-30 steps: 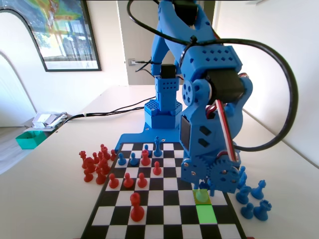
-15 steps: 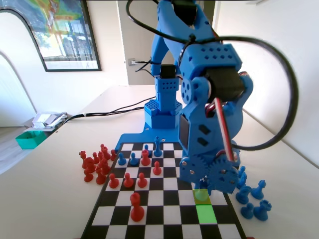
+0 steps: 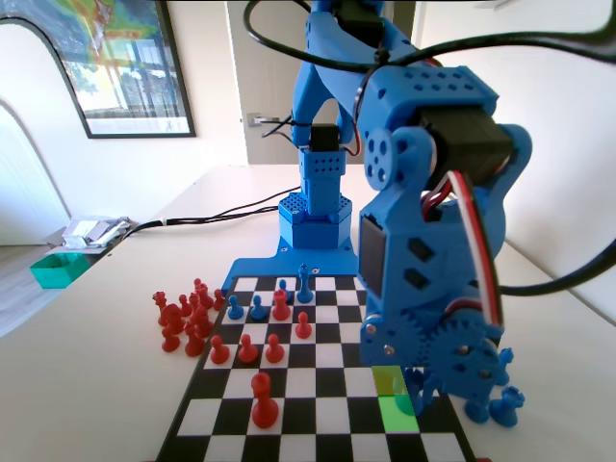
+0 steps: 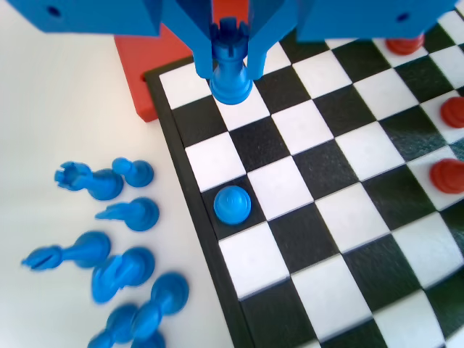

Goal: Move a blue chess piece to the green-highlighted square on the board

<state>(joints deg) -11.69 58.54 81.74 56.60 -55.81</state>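
Note:
In the wrist view my gripper (image 4: 230, 67) is shut on a blue chess piece (image 4: 230, 81) with a notched castle top, held just above the squares near the board's (image 4: 217, 279) left edge. A small blue pawn (image 4: 232, 204) stands free on a black edge square below it in that picture. In the fixed view the gripper (image 3: 420, 393) hangs low at the right side of the board (image 3: 289, 385), over the far right part of the green-highlighted square (image 3: 395, 415). The held piece is mostly hidden there by the arm.
A yellow-olive highlighted square (image 3: 387, 381) lies bare just beyond the green one. Several blue pieces (image 4: 119, 217) lie off the board beside that edge. Red pawns (image 3: 260, 399) stand mid-board, and more red pieces (image 3: 183, 322) cluster off its left side.
The gripper has moved towards the fixed camera and to the right, carrying the piece off the yellow-olive square to above the green one.

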